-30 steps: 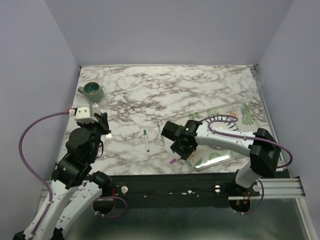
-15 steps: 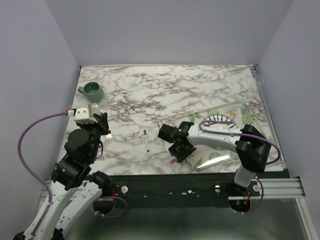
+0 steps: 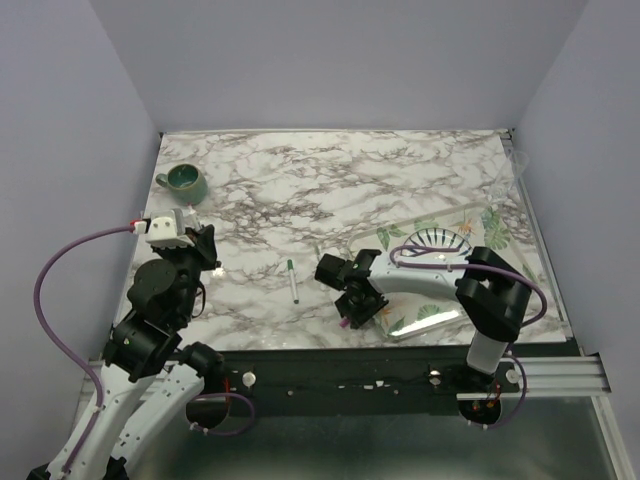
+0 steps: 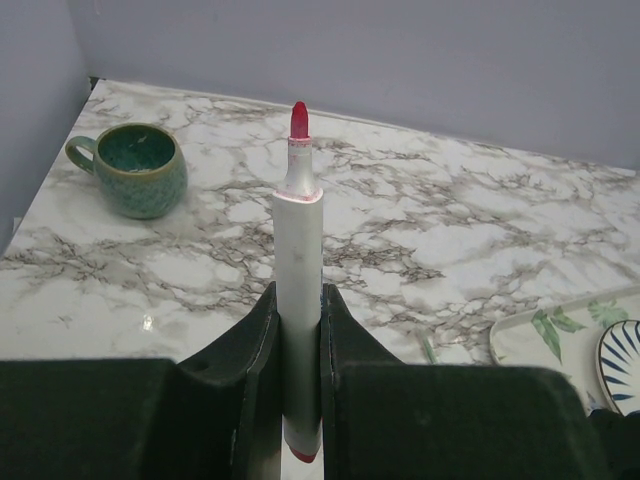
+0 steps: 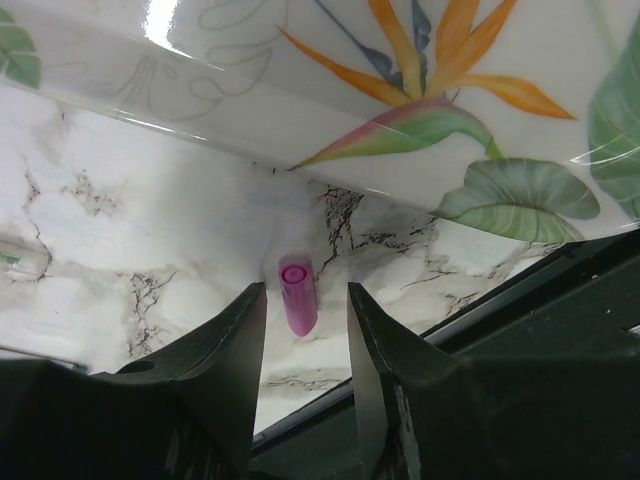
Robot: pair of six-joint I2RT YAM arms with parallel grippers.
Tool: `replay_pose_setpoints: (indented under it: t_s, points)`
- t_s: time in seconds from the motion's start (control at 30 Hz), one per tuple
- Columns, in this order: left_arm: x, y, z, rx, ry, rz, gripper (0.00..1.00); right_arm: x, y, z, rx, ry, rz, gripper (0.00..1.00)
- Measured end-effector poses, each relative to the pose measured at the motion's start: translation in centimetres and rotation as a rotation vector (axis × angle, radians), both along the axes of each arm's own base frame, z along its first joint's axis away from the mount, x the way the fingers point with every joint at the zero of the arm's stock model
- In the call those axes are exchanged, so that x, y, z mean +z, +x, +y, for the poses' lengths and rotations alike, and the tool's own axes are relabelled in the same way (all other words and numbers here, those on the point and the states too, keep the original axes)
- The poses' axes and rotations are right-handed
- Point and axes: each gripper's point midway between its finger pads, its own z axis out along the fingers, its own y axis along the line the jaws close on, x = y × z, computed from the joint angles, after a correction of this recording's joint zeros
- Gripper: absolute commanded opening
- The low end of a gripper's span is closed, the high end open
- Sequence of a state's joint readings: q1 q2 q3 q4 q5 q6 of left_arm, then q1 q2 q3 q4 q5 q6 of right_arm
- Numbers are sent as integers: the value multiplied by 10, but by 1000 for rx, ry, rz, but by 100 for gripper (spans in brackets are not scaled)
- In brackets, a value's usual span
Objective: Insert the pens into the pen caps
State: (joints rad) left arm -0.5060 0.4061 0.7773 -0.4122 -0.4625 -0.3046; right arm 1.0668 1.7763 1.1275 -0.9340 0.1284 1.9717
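My left gripper (image 4: pixel 298 296) is shut on a white pen (image 4: pixel 298 225) that stands upright with its red tip up; in the top view this gripper (image 3: pixel 205 248) is over the table's left side. My right gripper (image 5: pixel 306 289) is open and low over the marble, with its jaws on either side of a pink pen cap (image 5: pixel 298 294) and not touching it. In the top view the cap (image 3: pixel 344 323) lies near the front edge under that gripper (image 3: pixel 355 306). A green-tipped pen (image 3: pixel 291 281) lies on the table between the arms. Its green cap is on.
A green mug (image 3: pixel 185 180) stands at the back left and shows in the left wrist view (image 4: pixel 133 168). A floral tray (image 3: pixel 432 312) with a striped plate (image 3: pixel 440 240) lies right of the cap; its edge (image 5: pixel 330 120) is just beyond it. The table's front edge (image 5: pixel 520 300) is close.
My right gripper has moved left and toward the front edge, and now straddles the pink cap. The left arm and its pen have not moved.
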Motion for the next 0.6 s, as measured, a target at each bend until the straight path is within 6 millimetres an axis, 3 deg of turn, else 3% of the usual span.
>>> replay_pose_setpoints:
  t_s: [0.2, 0.4, 0.43, 0.47, 0.6]
  points:
    - [0, 0, 0, -2, 0, 1, 0, -5, -1, 0, -3, -9, 10, 40]
    - [0, 0, 0, -1, 0, 0, 0, -6, 1, 5, -11, -6, 22, 28]
    - [0, 0, 0, -1, 0, 0, 0, -7, 1, 7, -13, -5, 25, 25]
    - [0, 0, 0, -1, 0, 0, 0, -7, 2, 8, -15, -5, 28, 10]
    - [0, 0, 0, -2, 0, 0, 0, -6, 2, 8, -17, -8, 34, 1]
